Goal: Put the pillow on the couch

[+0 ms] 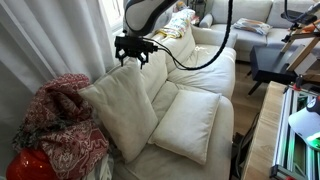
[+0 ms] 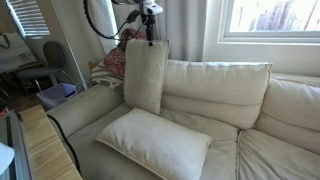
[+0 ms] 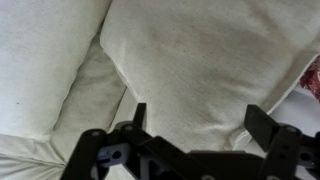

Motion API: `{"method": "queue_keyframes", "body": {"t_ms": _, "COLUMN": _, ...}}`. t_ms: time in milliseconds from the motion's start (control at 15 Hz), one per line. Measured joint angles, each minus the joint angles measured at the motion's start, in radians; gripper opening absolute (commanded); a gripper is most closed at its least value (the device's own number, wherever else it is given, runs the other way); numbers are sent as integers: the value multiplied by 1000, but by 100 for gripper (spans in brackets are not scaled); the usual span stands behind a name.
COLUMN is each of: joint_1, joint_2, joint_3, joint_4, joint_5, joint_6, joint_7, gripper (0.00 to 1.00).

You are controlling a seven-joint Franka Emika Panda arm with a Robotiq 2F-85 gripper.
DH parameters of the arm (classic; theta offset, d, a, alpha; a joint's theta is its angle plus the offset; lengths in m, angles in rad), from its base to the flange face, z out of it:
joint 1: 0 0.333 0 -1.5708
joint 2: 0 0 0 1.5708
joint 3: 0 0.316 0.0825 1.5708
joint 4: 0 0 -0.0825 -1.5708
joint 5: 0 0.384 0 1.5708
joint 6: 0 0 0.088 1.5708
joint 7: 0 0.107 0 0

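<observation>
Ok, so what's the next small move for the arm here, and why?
Probably lift the gripper straight up and clear. In the wrist view its jaws are open with the pillow's top corner between them, and the pillow already stands upright on the couch, leaning against the back cushion, so it seems placed.

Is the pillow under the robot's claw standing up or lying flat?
Standing up. The pillow stands on its edge on the couch, below the open gripper.
</observation>
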Motion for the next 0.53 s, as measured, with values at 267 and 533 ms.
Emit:
{"method": "queue_keyframes", "body": {"t_ms": 267, "joint_1": 21, "joint_2": 79, "joint_3": -19, "joint_4": 105, "joint_5": -6, "joint_6": 1, "joint_7": 64, "gripper": 100}}
{"method": "queue_keyframes", "body": {"t_ms": 533, "joint_1": 36, "joint_2": 152, "joint_3": -37, "joint_4": 176, "joint_5": -14, "joint_6": 3, "joint_7": 126, "gripper": 66}}
